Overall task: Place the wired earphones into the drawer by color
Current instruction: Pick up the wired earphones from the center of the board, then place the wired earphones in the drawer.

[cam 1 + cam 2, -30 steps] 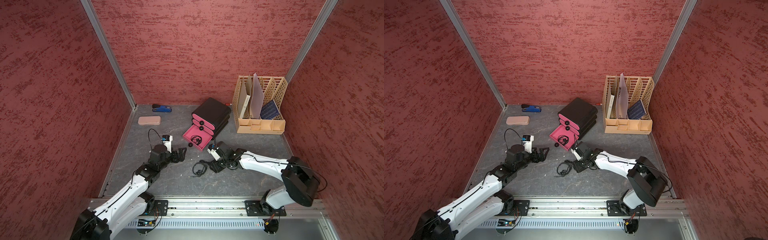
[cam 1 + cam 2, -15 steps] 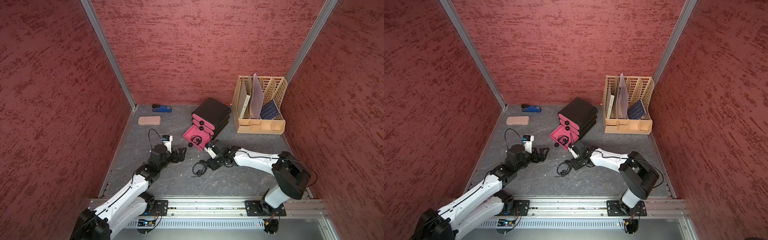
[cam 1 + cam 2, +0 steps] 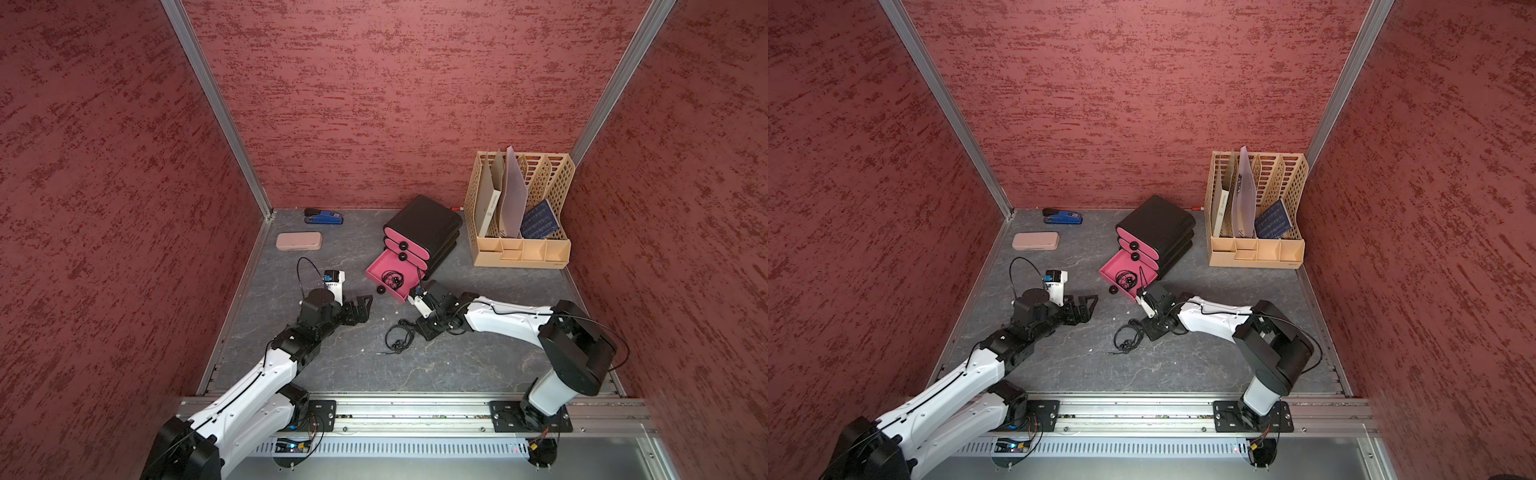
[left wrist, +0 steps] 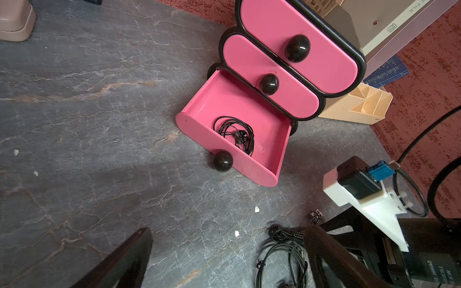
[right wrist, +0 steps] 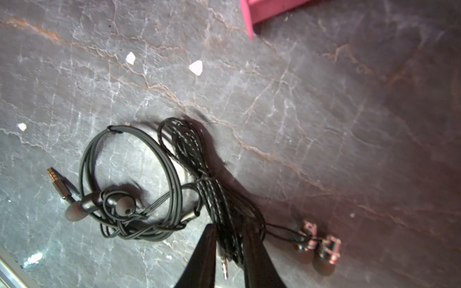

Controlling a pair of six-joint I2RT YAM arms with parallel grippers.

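Back: stapler (image 3: 323, 216) left, chest (image 3: 428, 224) middle, file rack (image 3: 519, 249) right.
Case (image 3: 299, 241): before the stapler.
Drawer (image 3: 380, 266): lowest in the chest, pulled out front-left; one earphone bundle (image 3: 392, 279) in it.
Tabletop (image 3: 478, 365): loose earphones (image 3: 400, 337), two bundles touching, before the drawer.
Right jaws: astride a loose bundle's cable, from the right.

The open drawer (image 4: 239, 99) is free from above at its front; its back sits under the closed drawers (image 4: 252, 59), and an earphone coil (image 4: 235, 134) takes its middle. In front of the drawer, a smooth bundle (image 5: 127, 208) and a braided bundle (image 5: 212, 194) lie on the tabletop (image 3: 332, 365). The right gripper (image 5: 228, 232), pinched on the braided bundle, crowds the drawer's corner; the left gripper (image 3: 365, 308), jaws wide, stands apart.
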